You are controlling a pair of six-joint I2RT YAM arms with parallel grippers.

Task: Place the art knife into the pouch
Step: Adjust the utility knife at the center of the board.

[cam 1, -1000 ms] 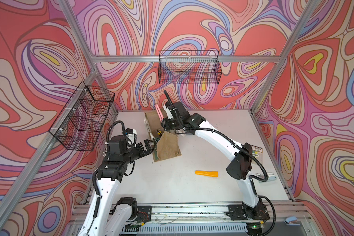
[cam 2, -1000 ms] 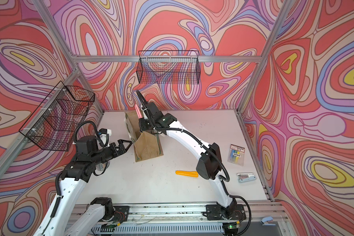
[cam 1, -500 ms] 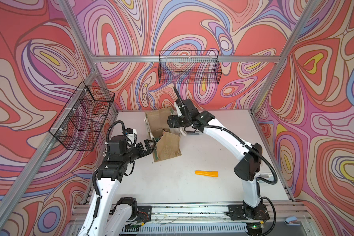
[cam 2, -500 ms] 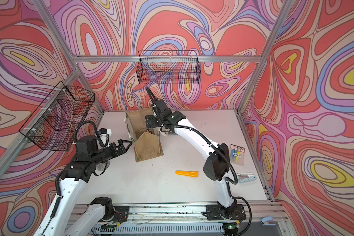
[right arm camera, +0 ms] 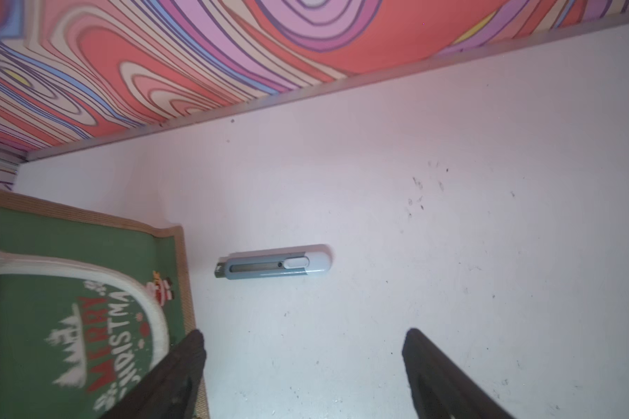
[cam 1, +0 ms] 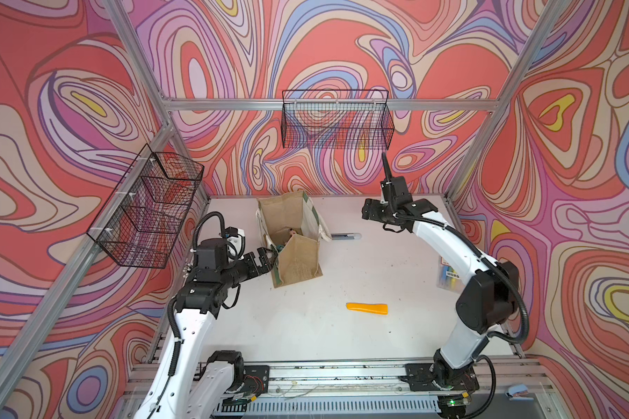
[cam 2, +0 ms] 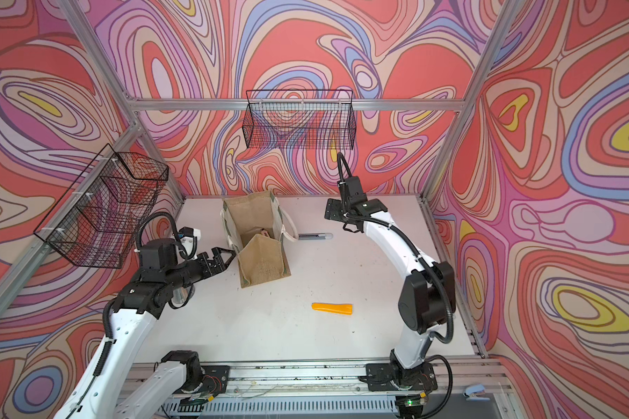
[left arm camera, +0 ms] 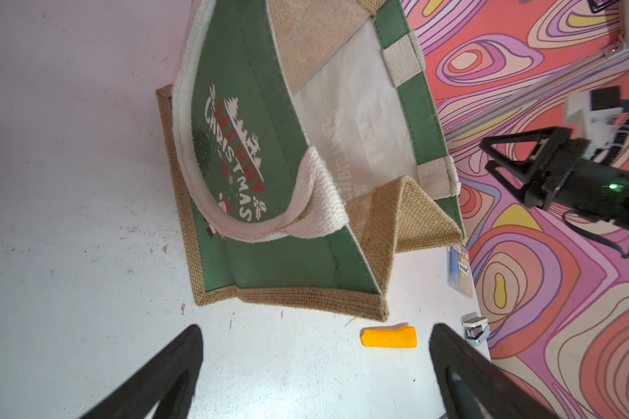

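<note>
Two grippers empty, art knife inside the pouch.
Nearest, an orange cutter [cam 1: 366, 308] lies on the white table [cam 1: 305, 326], at 5 o'clock from the pouch [cam 1: 298, 261]. The left gripper [cam 1: 269, 255], jaws spread wide and holding nothing, hovers just beside the pouch at its 8 o'clock. The pouch stands with its mouth open; a pinkish bit of the art knife [cam 1: 292, 232] shows inside, partly hidden by the near wall. At its 3 o'clock a grey-blue utility knife [right arm camera: 274, 262] lies on the table. Farther, at 2 o'clock, the right gripper [right arm camera: 304, 332] hangs with jaws apart, empty.
</note>
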